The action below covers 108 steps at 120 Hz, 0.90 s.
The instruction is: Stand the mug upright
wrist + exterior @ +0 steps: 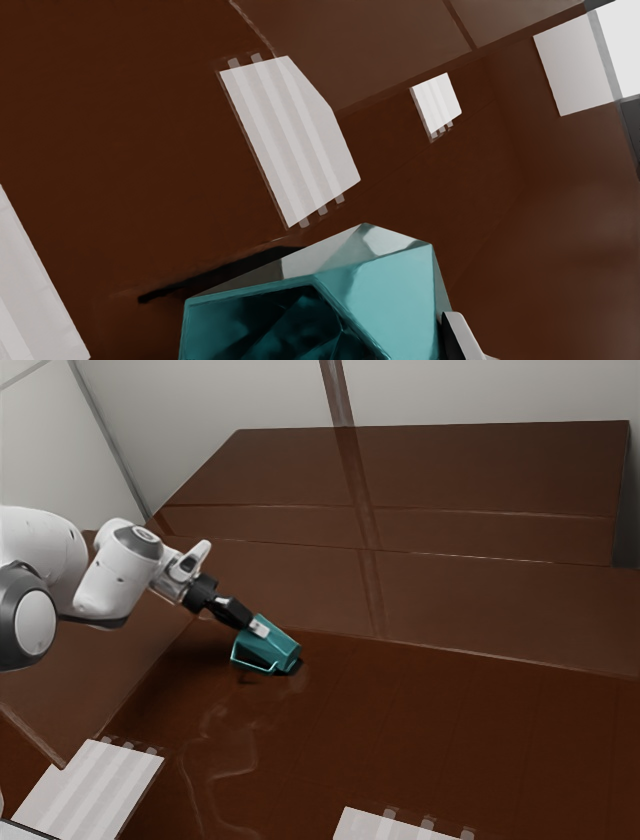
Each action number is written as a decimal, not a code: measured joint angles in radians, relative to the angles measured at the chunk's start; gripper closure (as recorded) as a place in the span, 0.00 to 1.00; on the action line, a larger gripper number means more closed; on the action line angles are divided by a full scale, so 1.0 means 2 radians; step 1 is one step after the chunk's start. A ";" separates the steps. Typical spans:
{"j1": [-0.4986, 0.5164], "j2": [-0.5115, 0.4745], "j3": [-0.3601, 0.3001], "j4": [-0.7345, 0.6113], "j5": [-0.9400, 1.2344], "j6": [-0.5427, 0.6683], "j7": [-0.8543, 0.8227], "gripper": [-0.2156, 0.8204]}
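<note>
Mug [272, 641] is the teal thing at the end of the arm, tilted well off upright, above or against the dark brown tabletop; whether it touches the surface cannot be told. Pale grey walls [210, 395] stand at the back of the exterior view. In front of them are broad paler-brown panels [500, 595], and the dark brown tabletop [450, 730] spreads out from their foot. The white arm [110, 585] comes in from the exterior view's left and slopes down to the mug. Two white slatted pieces lie near the exterior view's lower edge: one [85, 790] toward its left, the other [400, 827] nearer the middle, both well apart from the mug. The black gripper [259, 627] is right at the mug, its end overlapping the mug's side. Whether it is clamped on the mug or loose around it cannot be told. In the wrist view the mug sits close in front of the gripper, with a dark hollow next to a bright teal side. A dark shadow [215, 272] lies beside it. Smallest is a thin teal loop [254, 667] along the mug's lower side; whether it is handle or rim is unclear.
</note>
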 joint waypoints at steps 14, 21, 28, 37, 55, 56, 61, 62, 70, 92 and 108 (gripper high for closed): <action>-0.009 -0.007 -0.001 -0.001 -0.005 0.000 0.000 0.92; -0.014 -0.014 -0.001 -0.002 -0.006 0.000 -0.001 0.93; -0.020 -0.022 0.000 -0.004 -0.006 0.001 -0.003 0.94; -0.033 -0.036 0.000 -0.008 0.000 0.006 -0.006 0.95; -0.061 -0.090 0.000 -0.047 0.054 0.042 -0.020 0.96; -0.062 -0.092 0.000 -0.049 0.058 0.044 -0.021 0.96; -0.067 -0.101 0.000 -0.059 0.076 0.055 -0.026 0.96; -0.067 -0.103 0.000 -0.061 0.079 0.057 -0.027 0.96; -0.076 -0.114 0.001 -0.077 0.105 0.076 -0.037 0.96; -0.106 -0.152 0.001 -0.111 0.201 0.119 -0.077 0.96; -0.126 -0.176 0.001 -0.124 0.303 0.137 -0.123 0.96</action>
